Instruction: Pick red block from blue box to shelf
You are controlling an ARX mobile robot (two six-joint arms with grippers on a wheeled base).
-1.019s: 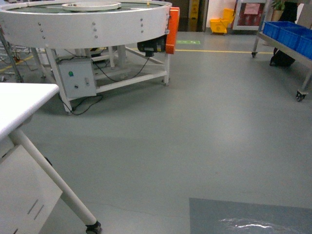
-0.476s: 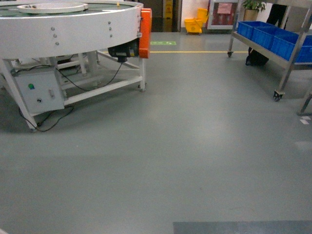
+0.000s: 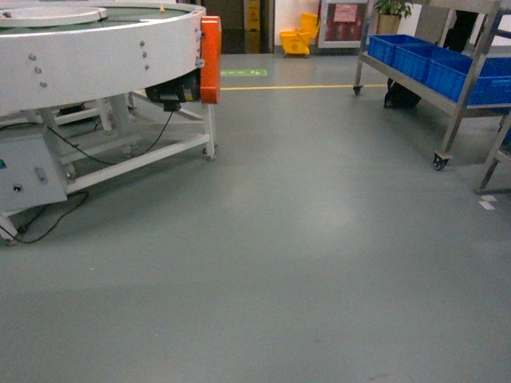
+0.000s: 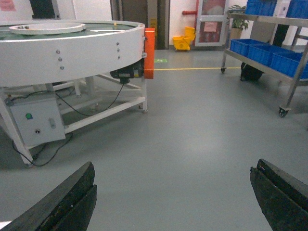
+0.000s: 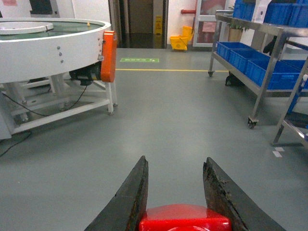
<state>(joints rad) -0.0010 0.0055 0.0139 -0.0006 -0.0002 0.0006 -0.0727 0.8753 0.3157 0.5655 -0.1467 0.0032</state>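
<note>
In the right wrist view the red block sits between the two dark fingers of my right gripper, which is shut on it, held above the grey floor. My left gripper is open wide, with nothing but floor between its fingers. The shelf, a silver steel rack on castors, stands at the right of the head view; it also shows as the shelf ahead and to the right of the block. The blue box is out of view. Neither gripper shows in the head view.
A large round white conveyor table with an orange guard fills the left, with a control box and cables under it. Bright blue crates sit on the rack. A yellow mop bucket stands far back.
The head view has swung to the right: the white table at the near left has left the frame, the round conveyor has slid left, and the rack has come further into view.
</note>
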